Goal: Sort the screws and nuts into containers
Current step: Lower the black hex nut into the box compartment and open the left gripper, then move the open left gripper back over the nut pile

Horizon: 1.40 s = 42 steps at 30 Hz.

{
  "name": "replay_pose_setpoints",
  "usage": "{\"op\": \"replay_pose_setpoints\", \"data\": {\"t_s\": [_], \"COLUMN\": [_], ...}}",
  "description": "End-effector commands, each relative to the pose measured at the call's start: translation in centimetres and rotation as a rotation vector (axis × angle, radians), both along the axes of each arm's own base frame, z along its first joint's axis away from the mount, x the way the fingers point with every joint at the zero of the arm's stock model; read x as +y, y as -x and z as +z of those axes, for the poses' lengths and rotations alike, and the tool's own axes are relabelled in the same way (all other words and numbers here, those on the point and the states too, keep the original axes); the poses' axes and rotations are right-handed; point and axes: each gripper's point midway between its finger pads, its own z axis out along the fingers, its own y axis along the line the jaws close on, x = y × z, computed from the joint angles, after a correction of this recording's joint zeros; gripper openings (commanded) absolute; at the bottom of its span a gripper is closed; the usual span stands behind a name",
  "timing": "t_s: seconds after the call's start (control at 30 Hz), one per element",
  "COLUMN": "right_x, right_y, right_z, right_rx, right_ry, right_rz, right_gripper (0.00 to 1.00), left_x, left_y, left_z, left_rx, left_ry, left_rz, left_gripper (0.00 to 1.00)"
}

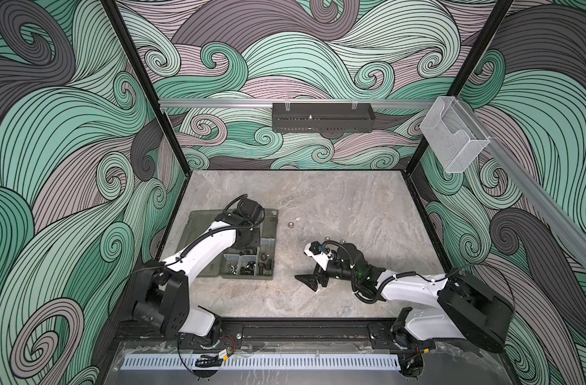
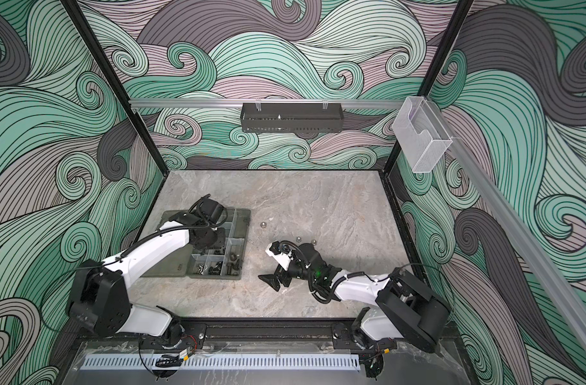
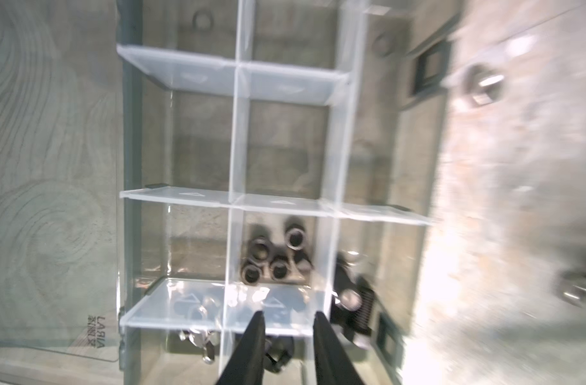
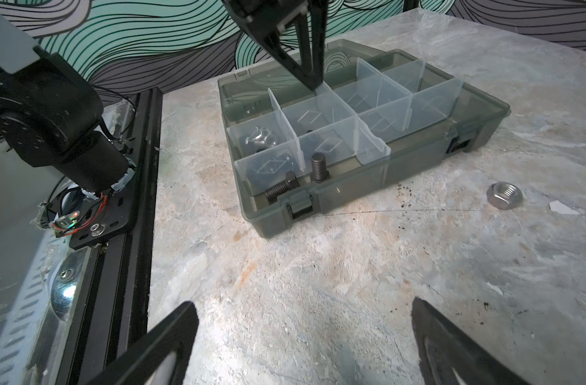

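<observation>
The right gripper hangs low over the bare worktop, its jaws spread wide with nothing between them. A short way ahead of it stands the box, with the lid folded flat on the side away from this gripper. Clear dividers split the box into containers.

Two screws sit in the strip along the box wall closest to the right gripper. One lies on its side and the other stands on its head just beside it. Behind them, further from the gripper, a container holds shiny wing nuts.

One of the nuts, silver, lies loose on the worktop ahead of the right gripper. It is near the box but apart from it. In a top view two more nuts lie on the worktop close by the right arm's wrist, on its far side.

The left gripper points down into the box, with its tips just above a divider. Its jaws stand a little apart and hold nothing. In the container just ahead of its tips lies a cluster of dark ring-shaped nuts, touching one another. Dark pieces lie under its fingers, too blurred to name.
</observation>
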Motion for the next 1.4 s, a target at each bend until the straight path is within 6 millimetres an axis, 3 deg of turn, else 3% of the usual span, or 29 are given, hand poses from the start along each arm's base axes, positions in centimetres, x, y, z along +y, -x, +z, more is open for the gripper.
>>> {"op": "replay_pose_setpoints", "data": {"t_s": [0.0,0.23,0.4,0.53,0.67,0.8,1.13,1.37], "right_x": [0.2,-1.4,-5.0,-8.4,-9.5,-10.8,-12.7,-12.0], "right_y": [-0.7,-1.1,-0.5,0.5,1.3,1.6,1.4,1.0], "right_z": [1.6,1.8,2.9,2.0,2.8,3.5,3.9,3.3], "right_rx": [-0.023,0.026,0.079,0.119,0.124,0.120,0.101,0.131], "right_ry": [-0.037,-0.030,-0.097,0.007,-0.178,-0.218,-0.265,-0.243], "right_rz": [-0.003,-0.064,-0.166,-0.265,-0.301,-0.354,-0.445,-0.426], "right_gripper": [0.99,0.99,0.99,0.99,0.99,1.00,0.99,0.99], "left_x": [-1.9,-5.3,-9.9,-14.2,-18.3,-21.6,-25.9,-27.5], "left_y": [0.7,1.0,1.7,2.2,2.6,3.6,4.3,4.2], "left_z": [1.8,2.6,1.5,-0.3,-1.3,-2.4,-5.4,-6.1], "left_rx": [-0.025,-0.058,-0.046,-0.009,-0.009,0.020,0.069,0.086], "left_ry": [0.091,0.151,0.145,0.187,0.198,0.214,0.238,0.232], "left_rz": [-0.062,-0.139,-0.250,-0.324,-0.377,-0.433,-0.482,-0.501], "left_gripper": [0.30,0.30,0.31,0.30,0.30,0.31,0.32,0.32]}}
